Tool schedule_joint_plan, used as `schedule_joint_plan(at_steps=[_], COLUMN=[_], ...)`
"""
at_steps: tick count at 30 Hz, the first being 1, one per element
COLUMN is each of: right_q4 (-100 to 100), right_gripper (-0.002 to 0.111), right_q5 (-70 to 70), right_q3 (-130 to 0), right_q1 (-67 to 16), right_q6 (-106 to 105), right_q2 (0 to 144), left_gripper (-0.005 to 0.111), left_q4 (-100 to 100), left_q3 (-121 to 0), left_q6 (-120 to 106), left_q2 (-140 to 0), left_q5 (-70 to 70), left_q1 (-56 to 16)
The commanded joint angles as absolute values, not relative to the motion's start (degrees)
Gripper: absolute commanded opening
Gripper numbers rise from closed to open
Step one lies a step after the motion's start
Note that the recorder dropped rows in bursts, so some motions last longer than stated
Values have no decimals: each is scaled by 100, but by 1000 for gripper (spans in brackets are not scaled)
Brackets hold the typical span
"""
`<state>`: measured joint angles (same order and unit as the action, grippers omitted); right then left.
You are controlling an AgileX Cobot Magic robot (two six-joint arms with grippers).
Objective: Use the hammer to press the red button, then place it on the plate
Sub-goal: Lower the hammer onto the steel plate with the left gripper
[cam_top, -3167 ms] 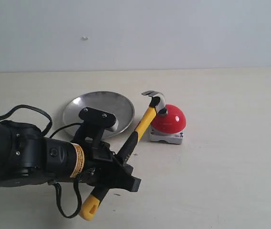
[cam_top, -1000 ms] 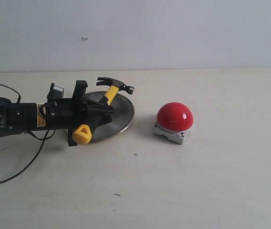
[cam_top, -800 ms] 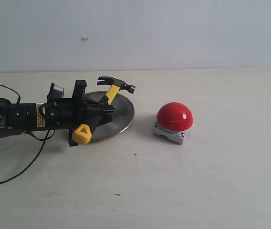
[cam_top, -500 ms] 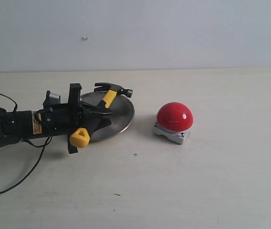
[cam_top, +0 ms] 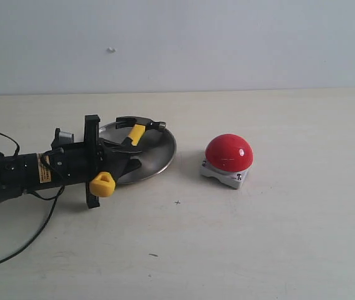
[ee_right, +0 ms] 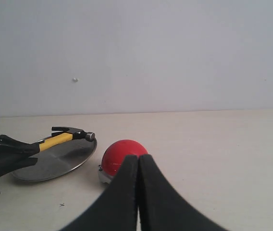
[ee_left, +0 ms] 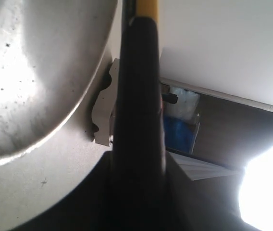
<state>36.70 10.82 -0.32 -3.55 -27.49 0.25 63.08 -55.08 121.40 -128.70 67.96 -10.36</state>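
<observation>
We saw right gripper (ee_right: pixel 138 162) pressed together, empty. Left gripper (cam_top: pixel 122 156) clamped on hammer (cam_top: pixel 135 134) handle. Against half second before, we found it lower and drawn leftward, head low over plate (cam_top: pixel 163 152) far rim. To right, red button (cam_top: pixel 228 152) apart from plate, unmoved.

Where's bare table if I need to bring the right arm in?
Widest free: table right of the red button, and the near strip in front of it. Also the band between button and back wall. Crowded: the plate, where the left gripper holds the hammer, its arm stretched out to the left.
</observation>
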Motion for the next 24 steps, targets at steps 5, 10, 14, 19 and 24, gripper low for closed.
schedule_joint_plan(at_steps=[5, 10, 14, 19, 24], right_q4=[3698, 3698, 3698, 3698, 3698], right_gripper=[0, 0, 0, 0, 0], right_q5=[1081, 1070, 1070, 1070, 1070], right_q3=[0, 0, 0, 0, 0], right_q1=[-318, -318, -318, -318, -318], right_q6=[-2792, -2792, -2792, -2792, -2792], right_q2=[0, 0, 0, 0, 0], left_gripper=[38, 75, 79, 79, 79], left_q4=[6157, 6245, 6459, 7191, 7441], left_q3=[-5533, -5533, -5533, -5533, -5533], left_q6=[12165, 12143, 12143, 12171, 12171], left_q2=[-12861, -12861, -12861, -12861, -12861], left_q5=[6996, 6996, 6996, 6996, 6996], left_q1=[-1021, -1021, -909, -400, 73])
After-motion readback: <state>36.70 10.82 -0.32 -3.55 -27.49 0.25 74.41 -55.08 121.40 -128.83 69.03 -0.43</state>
